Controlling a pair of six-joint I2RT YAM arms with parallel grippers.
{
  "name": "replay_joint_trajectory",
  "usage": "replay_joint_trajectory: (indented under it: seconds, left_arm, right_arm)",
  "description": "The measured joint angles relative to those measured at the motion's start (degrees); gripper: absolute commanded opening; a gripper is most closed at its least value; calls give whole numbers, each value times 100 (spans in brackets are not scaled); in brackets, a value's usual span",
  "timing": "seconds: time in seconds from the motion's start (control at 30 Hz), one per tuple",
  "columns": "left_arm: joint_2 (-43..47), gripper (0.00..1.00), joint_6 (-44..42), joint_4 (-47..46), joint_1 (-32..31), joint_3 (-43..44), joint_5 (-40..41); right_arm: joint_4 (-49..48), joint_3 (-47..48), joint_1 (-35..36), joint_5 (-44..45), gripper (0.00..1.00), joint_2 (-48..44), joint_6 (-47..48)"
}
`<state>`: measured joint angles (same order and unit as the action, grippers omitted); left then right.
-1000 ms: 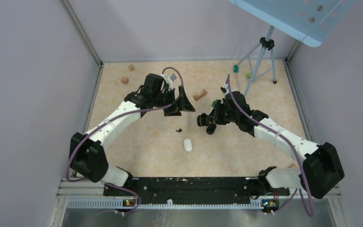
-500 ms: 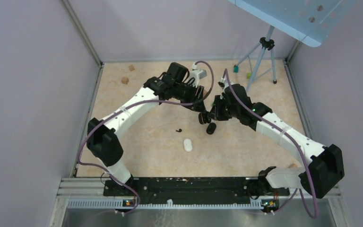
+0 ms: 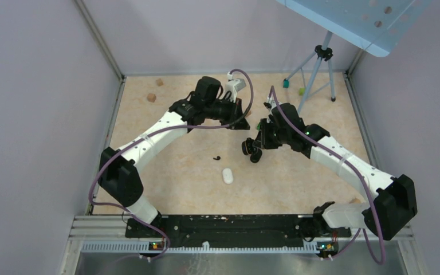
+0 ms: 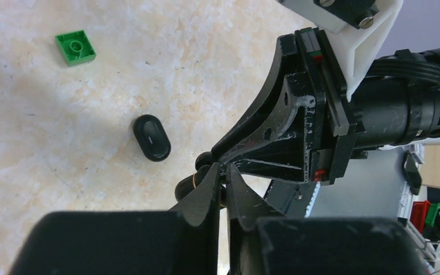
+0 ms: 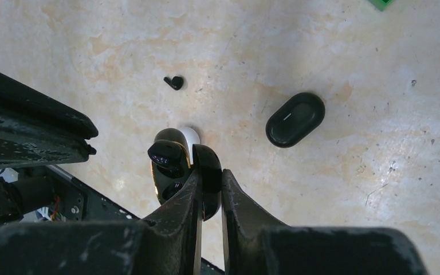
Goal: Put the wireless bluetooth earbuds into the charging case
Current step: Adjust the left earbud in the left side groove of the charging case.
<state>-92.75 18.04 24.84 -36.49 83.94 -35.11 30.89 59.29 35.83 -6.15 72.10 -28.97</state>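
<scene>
The smooth tabletop [image 3: 172, 183] is pale beige, clouded with a marble-like orange mottling. The small square plastic brick [image 4: 75, 47] is bright green. The flat oval plastic pod [image 5: 295, 119] is matte black with one short white dash at its centre. The glossy open charging case [image 5: 166, 139] is black with a gold-yellow inner rim. The tiny loose earbud [image 5: 174, 82] is black, and the oval pebble-shaped object [image 3: 227, 175] is white. The left arm [image 3: 154, 134] and right arm [image 3: 344, 163] are white with black joints and purple cables.
</scene>
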Motion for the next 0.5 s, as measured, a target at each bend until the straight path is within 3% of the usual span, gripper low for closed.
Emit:
replay_joint_trajectory:
  seconds: [0.07, 0.5]
  left_arm:
    - [0, 0, 70, -168, 0, -68, -76]
    - [-63, 0, 507, -546, 0, -411, -570]
  right_arm:
    - [0, 0, 0, -15, 0, 0, 0]
    - [-4, -2, 0, -42, 0, -2, -9]
